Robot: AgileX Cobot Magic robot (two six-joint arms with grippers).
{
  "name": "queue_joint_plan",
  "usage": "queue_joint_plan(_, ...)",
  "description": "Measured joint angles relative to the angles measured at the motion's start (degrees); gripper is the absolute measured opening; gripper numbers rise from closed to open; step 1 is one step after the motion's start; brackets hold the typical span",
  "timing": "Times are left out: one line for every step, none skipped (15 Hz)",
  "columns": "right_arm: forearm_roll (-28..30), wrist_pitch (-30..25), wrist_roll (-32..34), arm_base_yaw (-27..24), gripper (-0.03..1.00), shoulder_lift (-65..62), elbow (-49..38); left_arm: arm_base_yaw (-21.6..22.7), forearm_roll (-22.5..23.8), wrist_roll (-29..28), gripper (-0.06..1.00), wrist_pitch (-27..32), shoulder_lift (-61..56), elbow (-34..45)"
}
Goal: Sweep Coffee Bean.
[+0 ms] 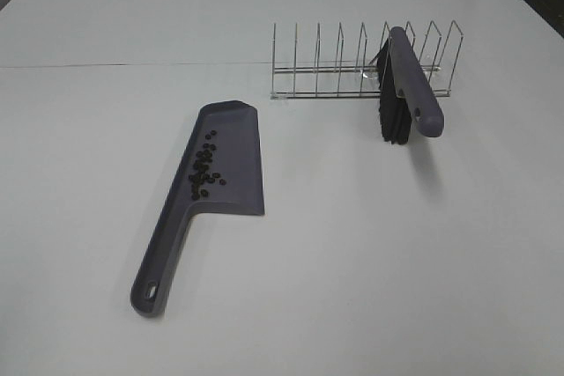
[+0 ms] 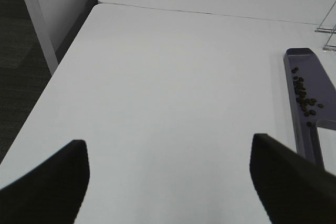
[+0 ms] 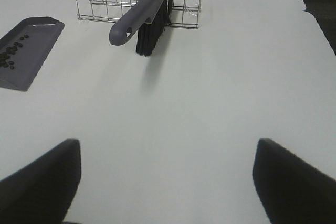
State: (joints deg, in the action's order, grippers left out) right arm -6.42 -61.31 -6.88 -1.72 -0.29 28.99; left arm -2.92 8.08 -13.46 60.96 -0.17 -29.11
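While only my wrist views show the left gripper (image 2: 168, 182) and right gripper (image 3: 168, 182), both spread apart and empty, the small dark coffee beans (image 1: 204, 167) lie clustered in the dustpan (image 1: 240, 182).

The robot's body shows only in the two wrist views; the exterior high view contains none of it.

Left tool (image 2: 168, 182): two fingers (image 2: 47, 187) enter the lower left and lower right corners of the frame. Each is a matte black, wedge-shaped block with a flat sloping upper edge and a blunt squared corner. The surfaces are plain and out of focus.

Right tool (image 3: 168, 182): two fingers (image 3: 42, 184) of the same form occupy the lower left and lower right corners. The finish is uniform black, with softly rounded upper corners. Cables, screws and markings cannot be made out on either tool.
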Motion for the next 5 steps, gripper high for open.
queue_joint_plan(-0.1,0.0,0.0,0.0,0.78,0.0,0.0,0.0,0.0,0.0,0.79,0.0,0.0,0.0)
queue_joint_plan(-0.1,0.0,0.0,0.0,0.78,0.0,0.0,0.0,0.0,0.0,0.79,0.0,0.0,0.0)
queue_joint_plan(-0.1,0.0,0.0,0.0,0.78,0.0,0.0,0.0,0.0,0.0,0.79,0.0,0.0,0.0)
queue_joint_plan(-0.1,0.0,0.0,0.0,0.78,0.0,0.0,0.0,0.0,0.0,0.79,0.0,0.0,0.0)
queue_joint_plan(-0.1,0.0,0.0,0.0,0.78,0.0,0.0,0.0,0.0,0.0,0.79,0.0,0.0,0.0)
